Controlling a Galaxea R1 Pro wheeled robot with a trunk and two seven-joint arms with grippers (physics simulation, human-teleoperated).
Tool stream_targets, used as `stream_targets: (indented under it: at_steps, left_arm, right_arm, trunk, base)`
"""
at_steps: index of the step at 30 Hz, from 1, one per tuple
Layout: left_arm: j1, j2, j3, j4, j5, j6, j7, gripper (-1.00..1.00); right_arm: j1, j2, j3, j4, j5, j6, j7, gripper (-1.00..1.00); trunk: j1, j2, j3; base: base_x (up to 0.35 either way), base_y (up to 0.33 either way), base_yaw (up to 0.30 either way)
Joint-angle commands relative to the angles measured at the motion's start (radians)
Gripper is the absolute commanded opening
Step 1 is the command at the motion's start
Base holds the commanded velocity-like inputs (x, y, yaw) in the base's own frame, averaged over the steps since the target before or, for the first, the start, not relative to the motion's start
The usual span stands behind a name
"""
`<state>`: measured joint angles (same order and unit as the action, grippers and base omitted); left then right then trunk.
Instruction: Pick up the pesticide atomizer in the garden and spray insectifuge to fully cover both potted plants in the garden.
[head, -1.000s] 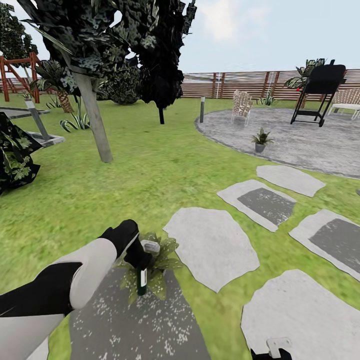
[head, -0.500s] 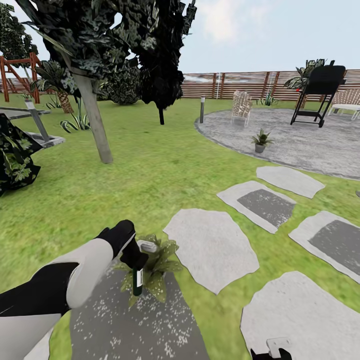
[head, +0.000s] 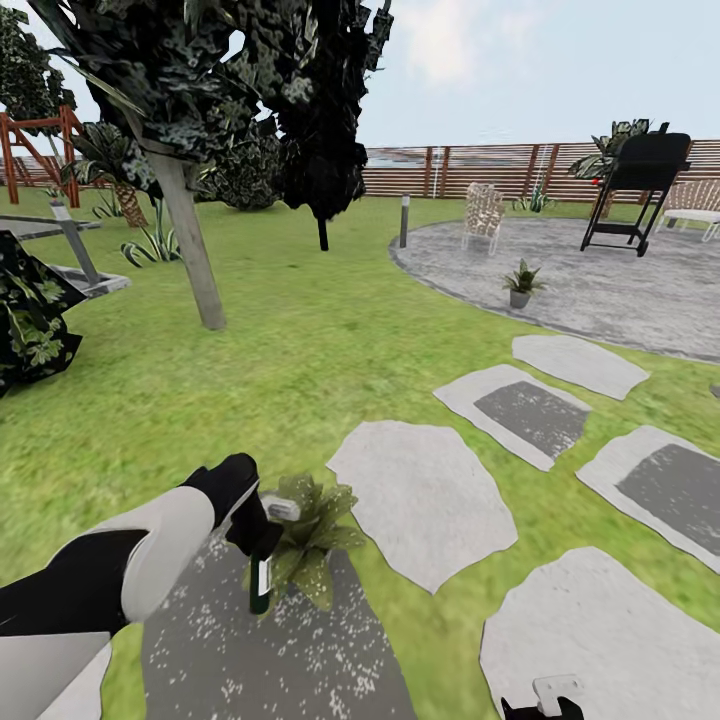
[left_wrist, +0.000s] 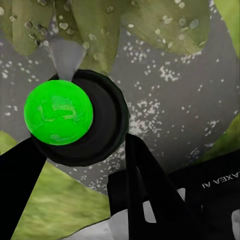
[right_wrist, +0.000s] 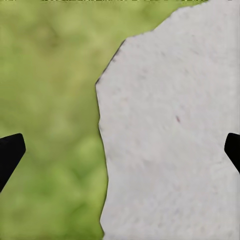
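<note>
Head view: left pincer (head: 252, 520) grips the pesticide atomizer (head: 261, 578), now lower and further left beside the near potted plant (head: 312, 535) than a second ago, spray head against the leaves; judged: spraying pass on this plant under way, the far potted plant (head: 520, 281) on the patio untreated. Left arm reaches forward, wrist bent down. Left wrist view: fingers (left_wrist: 142, 172) clamp the bottle over the speckled stepping slab (left_wrist: 175, 120). Right wrist view: right pincer (right_wrist: 120, 150) spread wide, empty, over the edge of a pale stepping stone.
</note>
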<state>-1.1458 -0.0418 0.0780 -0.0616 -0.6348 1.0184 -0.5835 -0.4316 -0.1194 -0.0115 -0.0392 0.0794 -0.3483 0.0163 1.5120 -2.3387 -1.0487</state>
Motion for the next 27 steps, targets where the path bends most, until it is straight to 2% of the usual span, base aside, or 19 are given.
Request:
stream_targets:
  at_steps: [1, 5, 11, 16, 18, 22, 26, 27]
  left_arm:
    - [0.000, 0.000, 0.008, -0.002, -0.011, 0.005, -0.004, -1.00]
    - [0.018, 0.005, 0.008, -0.001, -0.012, 0.003, -0.004, -1.00]
    - [0.020, 0.006, 0.007, -0.001, -0.013, 0.000, -0.004, -1.00]
    - [0.020, 0.007, 0.006, -0.001, -0.030, -0.001, -0.006, -1.00]
    - [0.022, 0.024, -0.008, 0.001, -0.037, -0.003, -0.007, -1.00]
    - [0.058, 0.032, -0.027, 0.000, -0.039, -0.004, -0.007, -1.00]
    - [0.071, 0.033, -0.037, 0.000, -0.039, -0.004, -0.008, -1.00]
    - [0.072, 0.033, -0.038, 0.000, -0.039, -0.004, -0.024, -1.00]
  right_arm:
    - [0.000, -0.001, -0.002, 0.001, 0.008, -0.003, 0.001, 1.00]
    - [0.000, 0.000, -0.003, 0.001, 0.008, -0.003, 0.001, 1.00]
    - [-0.001, 0.000, -0.004, 0.001, 0.007, -0.003, -0.001, 1.00]
    - [0.000, 0.000, -0.004, 0.001, 0.007, -0.003, -0.001, 1.00]
    - [0.000, 0.000, -0.004, 0.001, 0.007, -0.003, -0.001, 1.00]
    - [0.000, 0.000, -0.004, 0.001, 0.007, -0.003, -0.001, 1.00]
    - [0.000, 0.000, -0.004, 0.001, 0.007, -0.003, -0.001, 1.00]
    - [0.000, 0.000, -0.004, 0.001, 0.007, -0.003, -0.001, 1.00]
  trunk:
    - [0.000, 0.000, -0.001]
    - [0.000, 0.000, -0.001]
    - [0.000, 0.000, -0.001]
    - [0.000, 0.000, -0.001]
    - [0.000, 0.000, -0.001]
    - [0.000, 0.000, -0.001]
    - [0.000, 0.000, -0.001]
    - [0.000, 0.000, -0.001]
  base:
    - [0.000, 0.000, 0.000]
    - [0.000, 0.214, -0.010]
    - [0.000, 0.245, -0.167]
    - [0.000, 0.022, -0.079]
    - [0.000, 0.001, -0.278]
    - [0.000, 0.000, -0.274]
    - [0.000, 0.000, -0.073]
    - [0.000, 0.000, -0.008]
